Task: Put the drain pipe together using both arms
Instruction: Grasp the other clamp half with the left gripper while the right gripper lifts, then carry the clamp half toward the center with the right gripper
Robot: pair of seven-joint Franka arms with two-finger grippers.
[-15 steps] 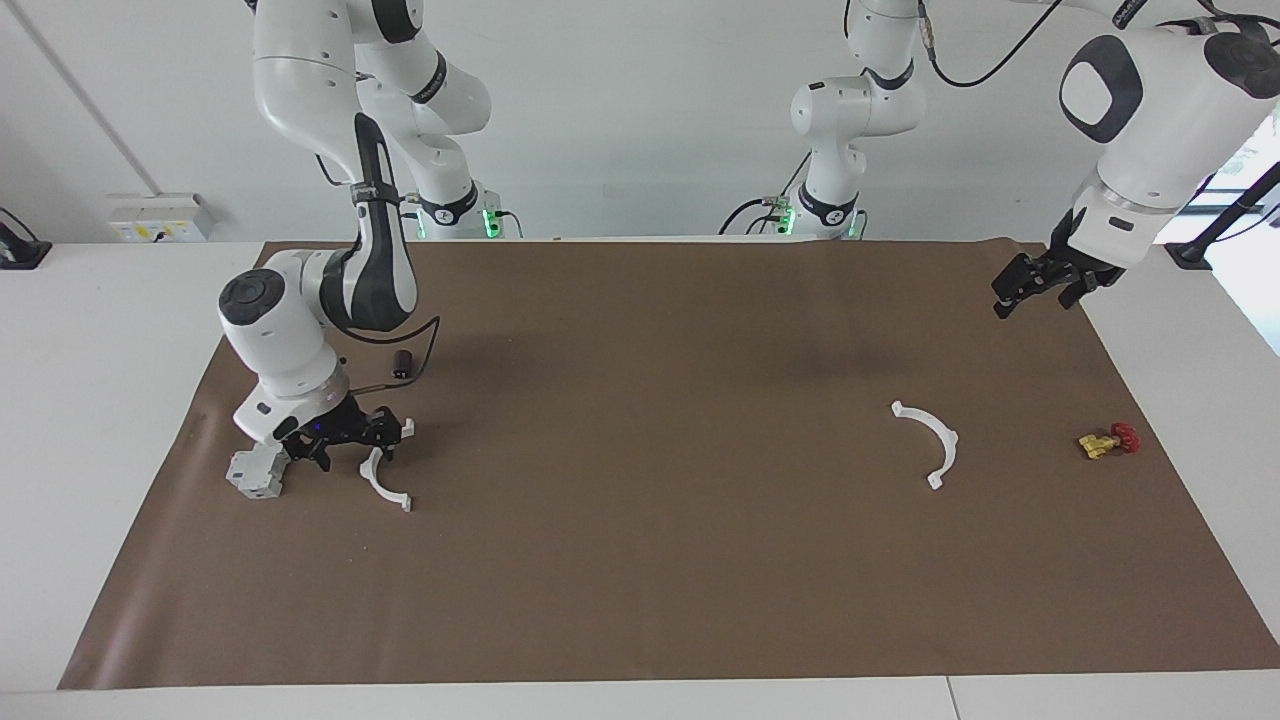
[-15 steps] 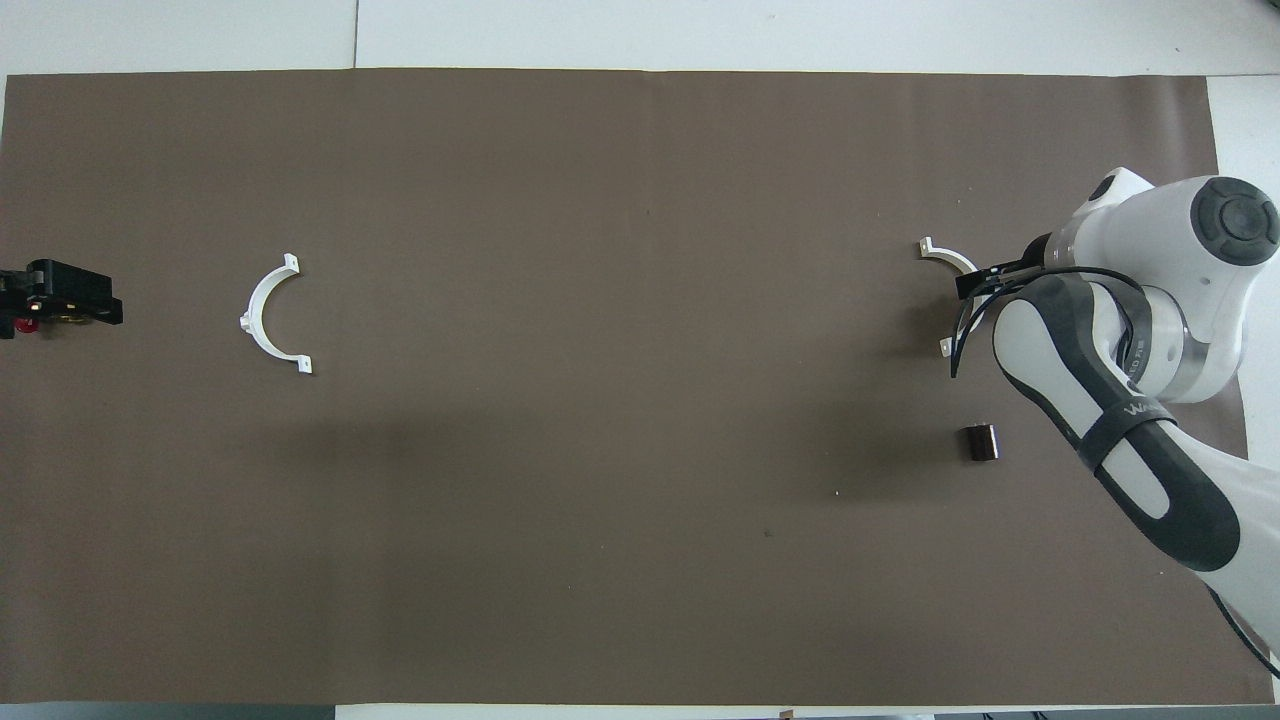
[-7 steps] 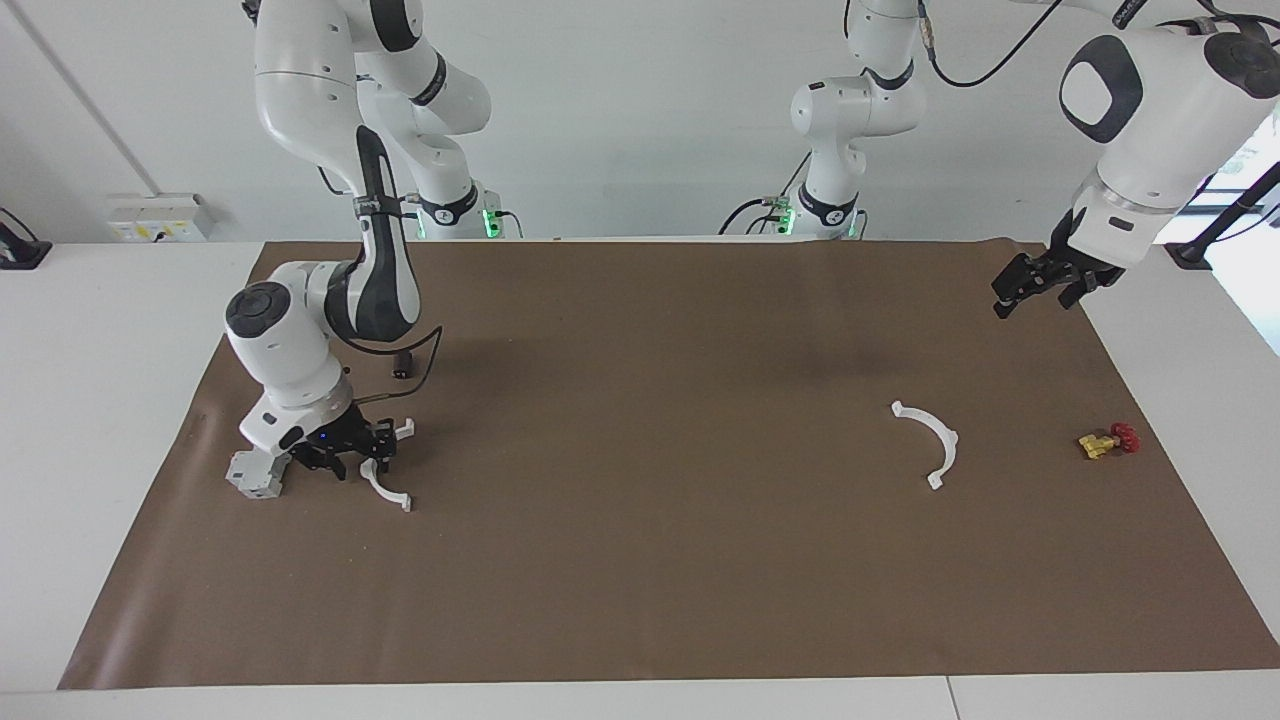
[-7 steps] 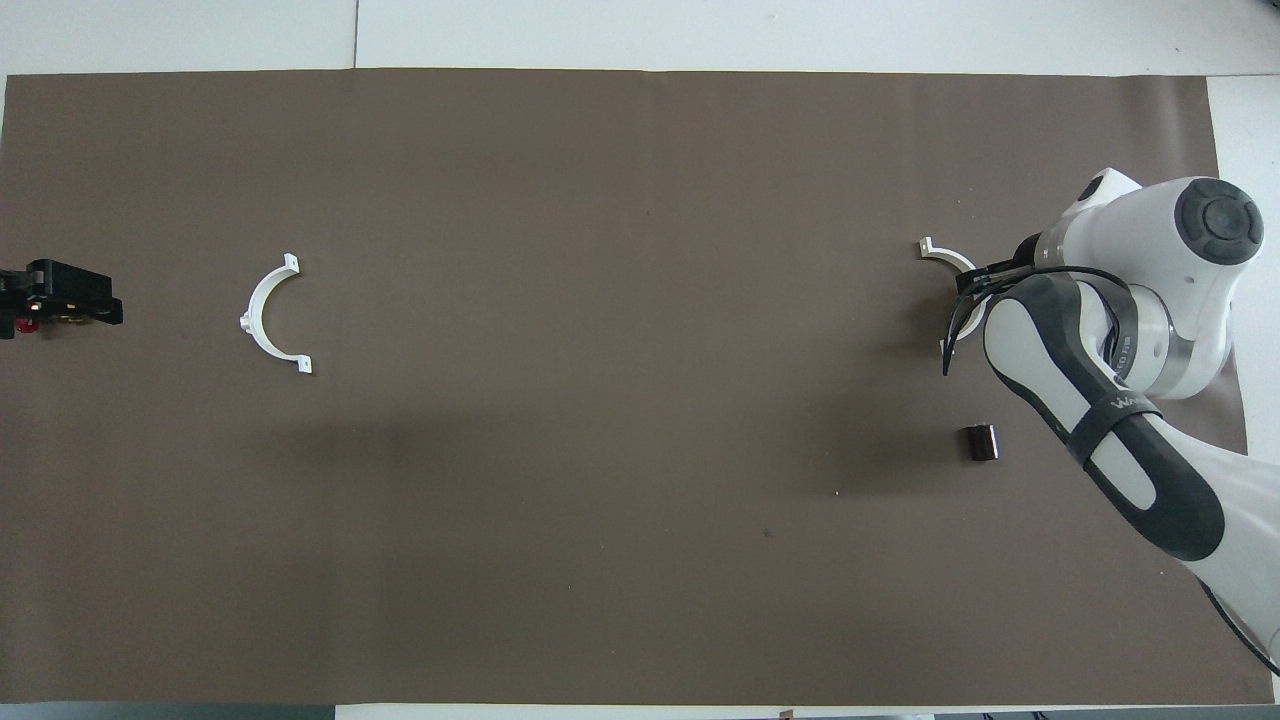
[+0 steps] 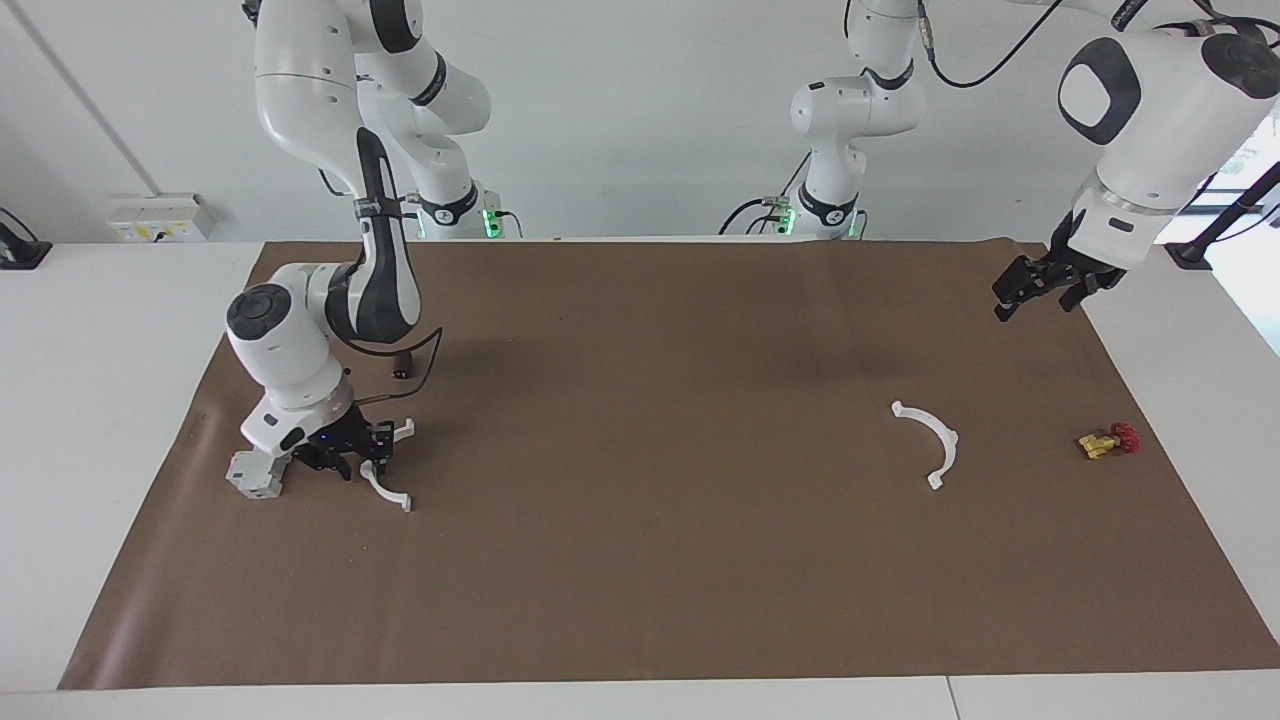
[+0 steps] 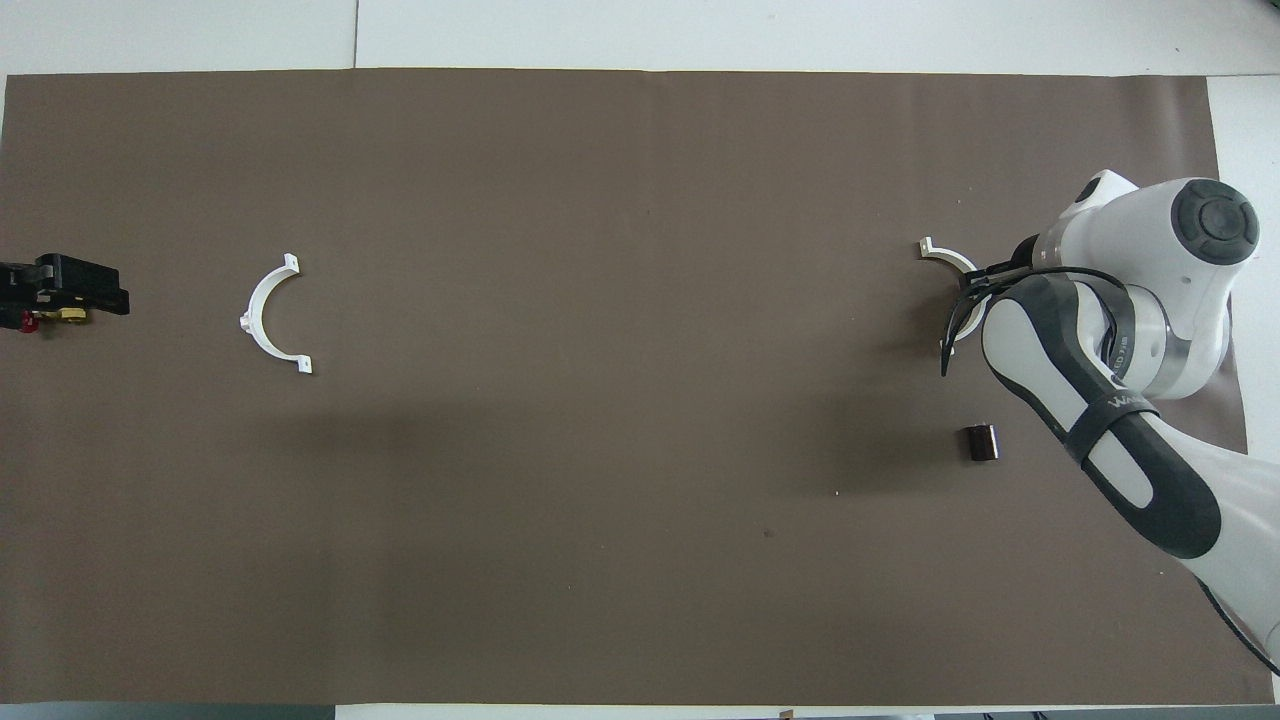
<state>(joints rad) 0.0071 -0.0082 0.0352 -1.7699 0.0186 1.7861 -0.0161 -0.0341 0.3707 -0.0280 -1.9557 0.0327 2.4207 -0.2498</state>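
The right tool (image 5: 368, 452) was down on the table (image 5: 640, 560) at one white half-ring (image 5: 385, 490), its fingers around the arc's middle; a firm grip could not be confirmed. The arm hid only the middle of that arc from overhead. The left tool (image 5: 1040, 285) hung released over the mat's corner, well apart from the other half-ring (image 5: 935, 440).
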